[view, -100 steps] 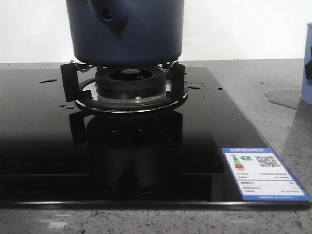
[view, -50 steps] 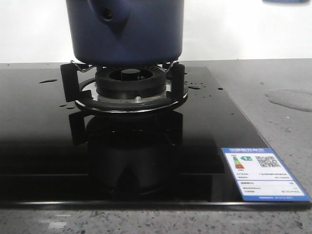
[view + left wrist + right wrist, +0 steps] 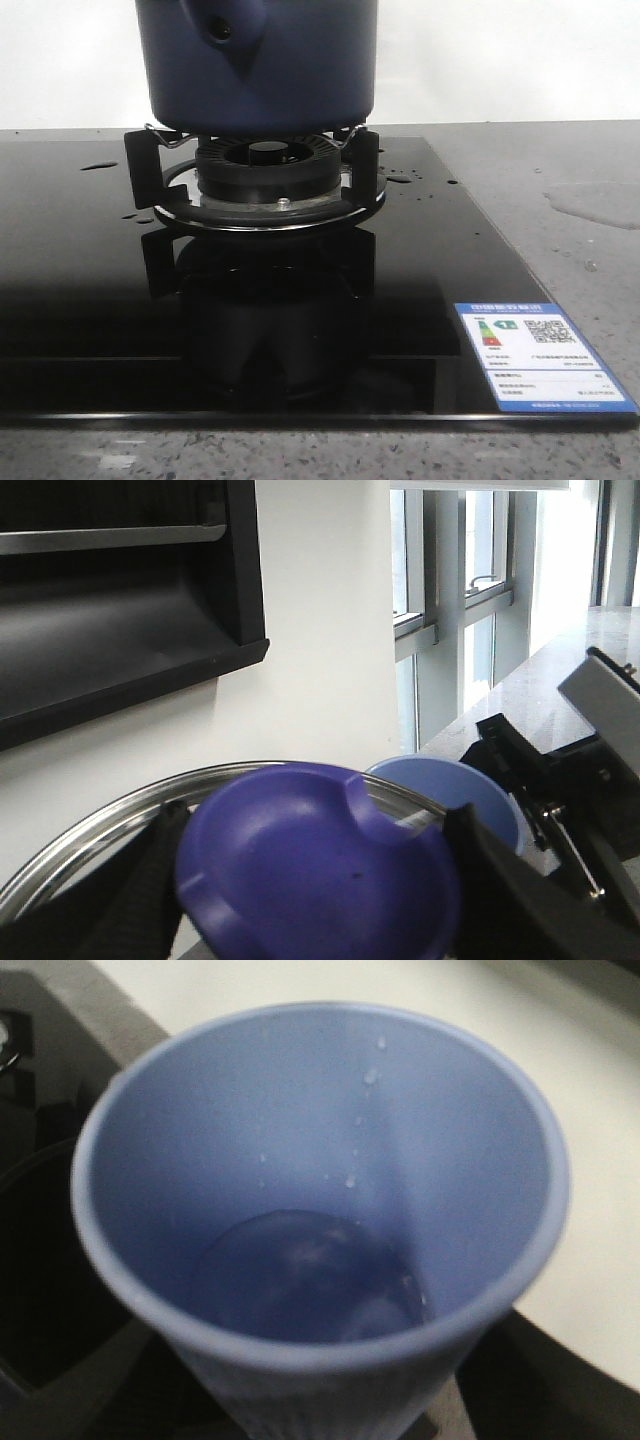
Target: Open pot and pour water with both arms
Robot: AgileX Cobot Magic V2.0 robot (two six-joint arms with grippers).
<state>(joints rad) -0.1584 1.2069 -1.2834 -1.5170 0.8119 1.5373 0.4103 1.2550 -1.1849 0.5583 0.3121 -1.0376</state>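
Note:
The dark navy pot [image 3: 290, 70] stands on the burner [image 3: 265, 165], its handle stub [image 3: 222, 30] facing the camera and its top cut off by the frame edge. My left gripper [image 3: 320, 880] is shut on the purple knob [image 3: 300, 860] of a steel-rimmed lid [image 3: 90, 830], one black finger on each side. In the right wrist view my right gripper [image 3: 320, 1400] is shut on a pale blue cup [image 3: 330, 1160] with a little water at the bottom. That cup [image 3: 455, 790] also shows just beyond the lid in the left wrist view. Neither gripper appears in the front view.
The burner sits on a black glass hob [image 3: 80, 260] with a blue-edged energy label [image 3: 540, 355] at its front right. A water puddle [image 3: 590, 205] and drops lie on the grey counter to the right. A dark hood [image 3: 110, 610] hangs on the wall.
The pale blue cup, at the front view's right edge a second ago, rose to the top edge and has now left that view. The pot has not moved.

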